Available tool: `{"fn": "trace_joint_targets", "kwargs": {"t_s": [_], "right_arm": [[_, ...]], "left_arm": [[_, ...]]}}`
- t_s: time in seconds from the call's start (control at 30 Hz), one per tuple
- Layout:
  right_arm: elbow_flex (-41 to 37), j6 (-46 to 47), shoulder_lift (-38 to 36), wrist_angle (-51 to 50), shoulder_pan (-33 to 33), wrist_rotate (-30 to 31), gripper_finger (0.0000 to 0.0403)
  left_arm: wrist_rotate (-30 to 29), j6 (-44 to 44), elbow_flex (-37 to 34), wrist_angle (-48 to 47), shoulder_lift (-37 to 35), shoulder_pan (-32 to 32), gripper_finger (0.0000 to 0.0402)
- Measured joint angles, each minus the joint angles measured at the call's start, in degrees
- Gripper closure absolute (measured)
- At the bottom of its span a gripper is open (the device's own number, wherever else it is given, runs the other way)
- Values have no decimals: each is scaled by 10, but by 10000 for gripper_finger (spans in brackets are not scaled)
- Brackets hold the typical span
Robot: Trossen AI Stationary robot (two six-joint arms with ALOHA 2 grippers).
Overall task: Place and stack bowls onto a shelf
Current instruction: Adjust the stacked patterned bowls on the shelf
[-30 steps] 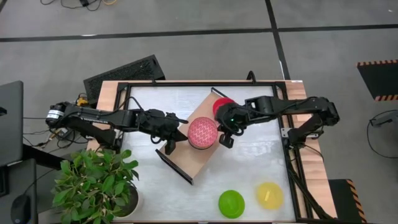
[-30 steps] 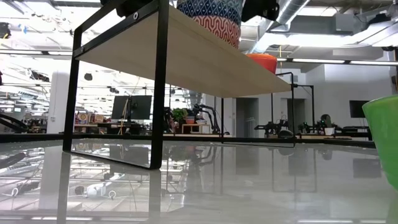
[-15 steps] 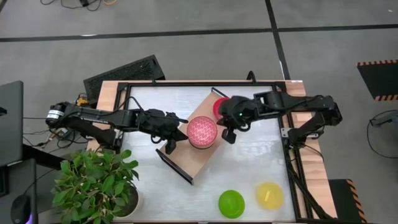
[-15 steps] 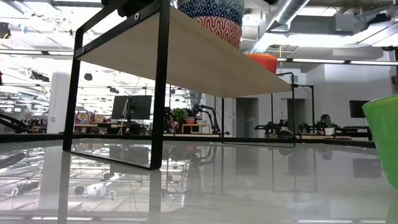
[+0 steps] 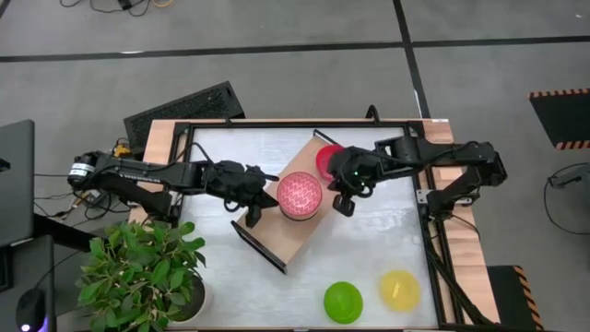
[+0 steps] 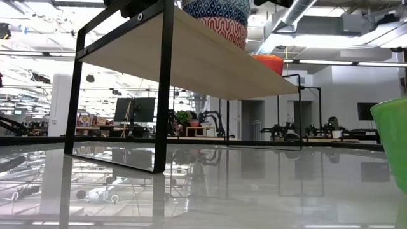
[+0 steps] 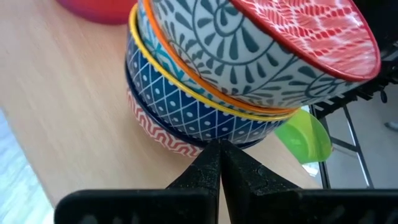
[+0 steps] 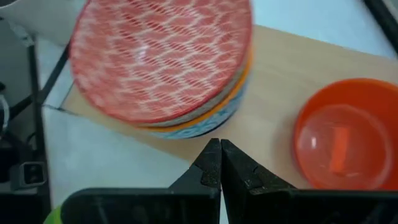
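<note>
At frame centre we see the stacked bowls (image 5: pixel 300 195) on the shelf (image 5: pixel 277 242). Left gripper (image 5: pixel 251 214) and right gripper (image 5: pixel 342 206) flank it, fingers together, empty. We judge the bowls rigid, glossy, breakable: grasp at the rim.

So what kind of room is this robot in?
Probably a robotics lab or workshop. Past the white table the low view shows a big open hall with other robot arms on benches, monitors and bare ceiling pipes.
</note>
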Motion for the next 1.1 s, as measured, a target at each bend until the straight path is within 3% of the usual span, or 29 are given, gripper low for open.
{"fn": "trace_joint_targets", "kwargs": {"t_s": [0.43,0.6,0.7,0.87,1.1], "right_arm": [[-1,-4,38,1,10,-3,381],[-1,-5,38,1,10,-3,381],[-1,-5,38,2,10,-3,381],[-1,-5,38,3,10,-3,381],[-1,-5,38,4,10,-3,381]], "left_arm": [[0,-19,1,-11,-44,7,401],[-38,-6,1,-19,-68,6,401],[-37,-12,1,-29,-59,5,401],[16,-20,1,-17,-22,5,401],[12,-19,0,1,-9,5,401]]}}
